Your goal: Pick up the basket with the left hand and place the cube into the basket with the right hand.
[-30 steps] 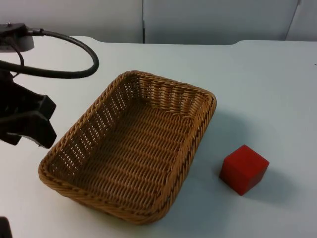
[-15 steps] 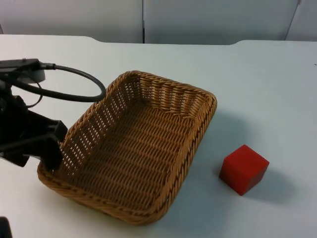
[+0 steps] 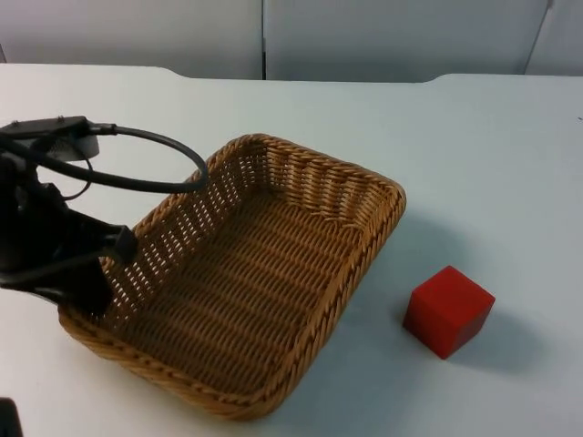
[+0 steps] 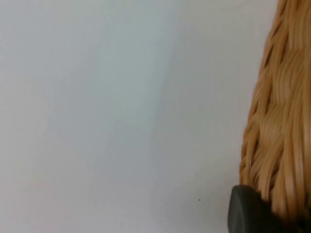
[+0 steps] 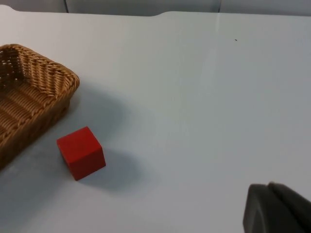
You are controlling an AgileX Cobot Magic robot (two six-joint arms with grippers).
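The left gripper (image 3: pixel 91 282) sits at the basket's (image 3: pixel 246 273) near-left rim, 1 fingertip (image 4: pixel 248 213) against the wicker wall; how far its fingers are spread cannot be told. The basket lies on the table (image 3: pixel 474 146). The red cube (image 3: pixel 448 310) rests on the table just beside the basket. The right arm waits, its gripper (image 5: pixel 277 208) well apart from the cube; its opening cannot be told.

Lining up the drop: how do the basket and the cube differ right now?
The basket is woven tan wicker, open-topped and hollow; the cube is solid, smooth and red. The basket is far larger than the cube. The left gripper is at the basket's left rim, while the cube sits untouched, apart from the basket, with the right gripper waiting well back from it. Both are on the white table.
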